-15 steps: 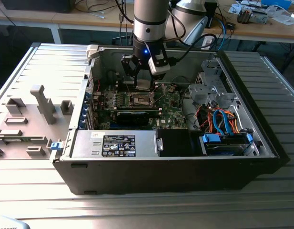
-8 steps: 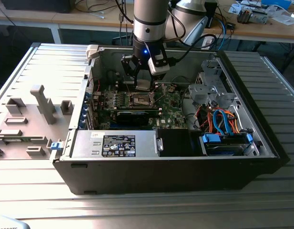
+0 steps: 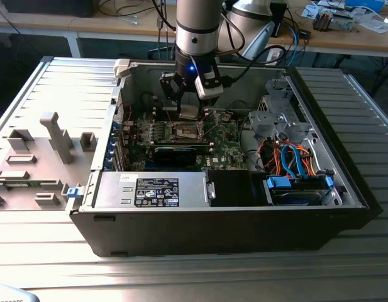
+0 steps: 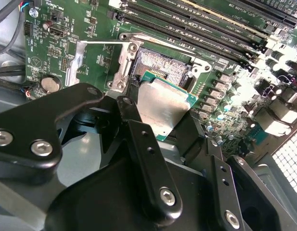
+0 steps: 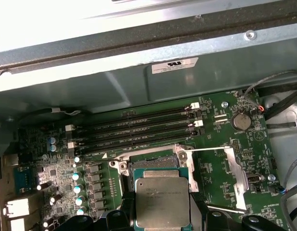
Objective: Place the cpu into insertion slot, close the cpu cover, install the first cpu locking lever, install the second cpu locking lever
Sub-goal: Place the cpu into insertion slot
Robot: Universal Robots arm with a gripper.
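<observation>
The cpu [image 4: 160, 103], a flat square chip with a dull silver top, hangs tilted just above the insertion slot [image 4: 160, 65], and my gripper [image 4: 158, 115] is shut on it. Its black fingers [image 4: 138, 139] clamp two opposite edges. In the first wrist view the cpu [image 5: 161, 202] overlaps the near part of the insertion slot [image 5: 153, 166], between the tips of the gripper [image 5: 161, 217]. The cpu cover [image 5: 235, 173] is a silver frame, flipped open beside the socket, cpu cover [image 4: 97, 60]. In the exterior view the gripper [image 3: 188, 108] holds the cpu [image 3: 188, 113] over the insertion slot [image 3: 186, 131] on the green board.
Memory slots [image 5: 138, 127] run beside the socket, with a coin battery [image 5: 241, 120] further off. A long black card [image 3: 175, 153], a power supply [image 3: 156, 189] and a drive cage with blue and orange cables [image 3: 294, 163] fill the open case. A grey tray with part holders lies on the exterior view's left.
</observation>
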